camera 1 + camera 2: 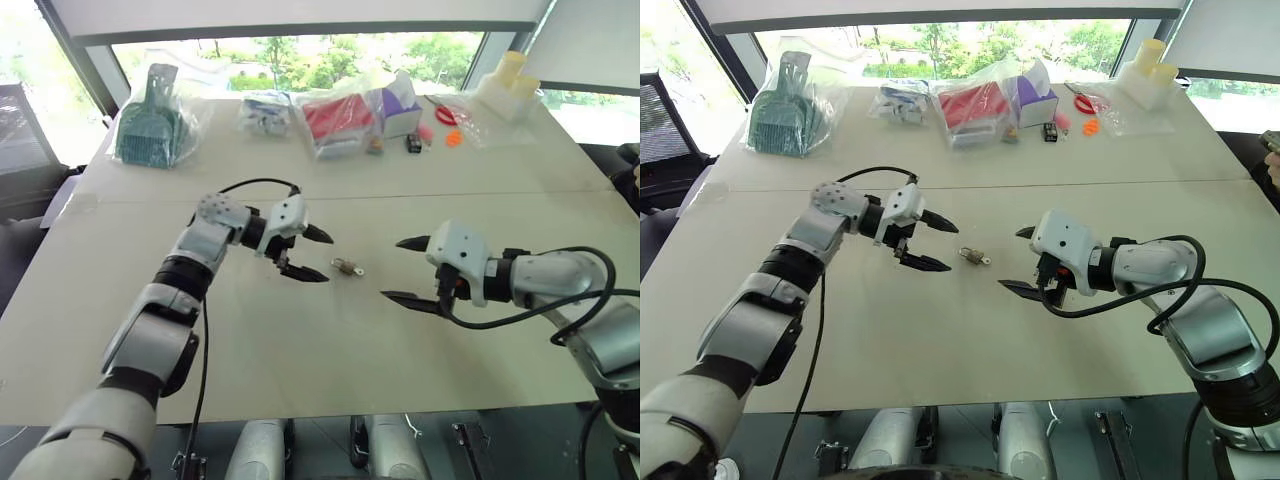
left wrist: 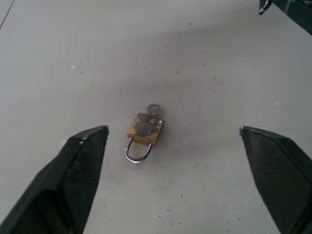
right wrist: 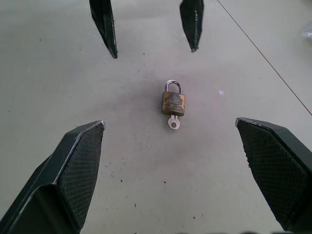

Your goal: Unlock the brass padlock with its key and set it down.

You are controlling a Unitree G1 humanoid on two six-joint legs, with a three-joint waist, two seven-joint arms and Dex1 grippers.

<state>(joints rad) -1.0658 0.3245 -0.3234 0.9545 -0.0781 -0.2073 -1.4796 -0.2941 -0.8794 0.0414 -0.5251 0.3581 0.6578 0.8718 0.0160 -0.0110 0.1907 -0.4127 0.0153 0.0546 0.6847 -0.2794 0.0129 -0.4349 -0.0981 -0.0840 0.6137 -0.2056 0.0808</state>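
you are looking at the brass padlock (image 2: 145, 132) lying flat on the table (image 1: 300, 340) between both grippers, the key (image 2: 154, 109) sticking out of its base. the left gripper (image 1: 305, 253) is hanging just beside it, jaws spread wide and holding nothing; the right gripper (image 1: 408, 269) is hovering apart with its jaws spread too. i'd judge the lock is already down, so be checking the shackle before pinching anything
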